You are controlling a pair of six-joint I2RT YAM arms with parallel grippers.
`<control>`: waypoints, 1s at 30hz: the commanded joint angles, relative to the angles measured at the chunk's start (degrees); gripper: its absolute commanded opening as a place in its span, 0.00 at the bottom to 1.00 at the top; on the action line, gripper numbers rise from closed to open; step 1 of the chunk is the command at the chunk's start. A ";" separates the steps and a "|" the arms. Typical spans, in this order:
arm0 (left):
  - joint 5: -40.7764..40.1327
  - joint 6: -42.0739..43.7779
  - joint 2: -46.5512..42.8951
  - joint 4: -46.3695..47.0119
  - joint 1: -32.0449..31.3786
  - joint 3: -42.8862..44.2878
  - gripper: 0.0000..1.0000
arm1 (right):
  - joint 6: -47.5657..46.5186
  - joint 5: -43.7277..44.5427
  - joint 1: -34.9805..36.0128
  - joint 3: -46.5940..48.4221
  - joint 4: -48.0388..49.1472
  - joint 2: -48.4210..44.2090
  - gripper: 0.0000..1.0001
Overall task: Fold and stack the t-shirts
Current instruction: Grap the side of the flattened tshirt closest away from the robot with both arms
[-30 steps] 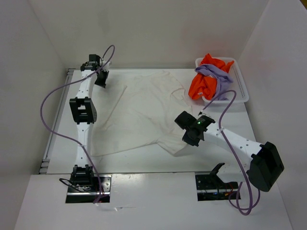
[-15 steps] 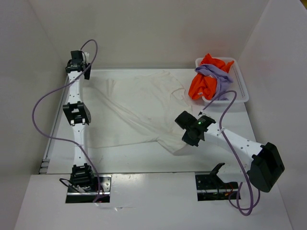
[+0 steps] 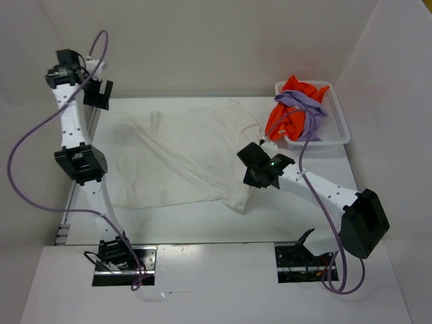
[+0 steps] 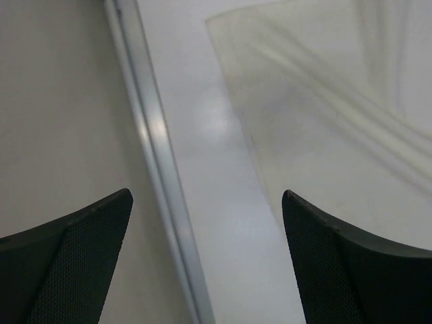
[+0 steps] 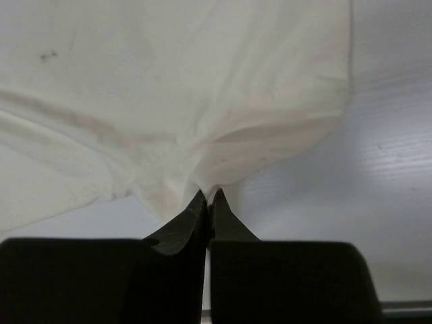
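Observation:
A white t-shirt (image 3: 182, 155) lies spread and wrinkled across the middle of the table. My right gripper (image 3: 248, 162) is at its right side, shut on a pinch of the shirt's edge (image 5: 223, 162), which bunches up between the tips of the gripper (image 5: 208, 194). My left gripper (image 3: 100, 93) hangs open above the far left corner of the table, apart from the cloth. Between the fingers of the left gripper (image 4: 207, 202) only bare table and the metal edge rail (image 4: 152, 128) show, with the shirt's left corner (image 4: 324, 101) lying flat beyond.
A white basket (image 3: 339, 129) stands at the far right, holding a crumpled orange t-shirt (image 3: 282, 121) and a lavender one (image 3: 302, 103). White walls close in the table at the back and sides. A purple cable loops along each arm.
My left gripper opened, let go of the shirt's left edge and rose back toward the far left corner. The shirt now lies spread further left. My right gripper shifted slightly up-left, still pinching.

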 commanded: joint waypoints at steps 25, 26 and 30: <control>-19.00 23.72 -73.88 33.29 -10.14 -124.13 0.99 | -5.11 2.65 -1.18 1.14 16.79 0.22 0.00; -18.21 22.66 -72.12 34.10 -10.14 -123.00 0.99 | -5.11 2.65 -1.18 1.14 16.79 0.22 0.00; -11.80 20.45 -63.15 34.03 -10.14 -118.95 0.99 | -5.11 3.26 -1.18 1.14 16.79 0.22 0.00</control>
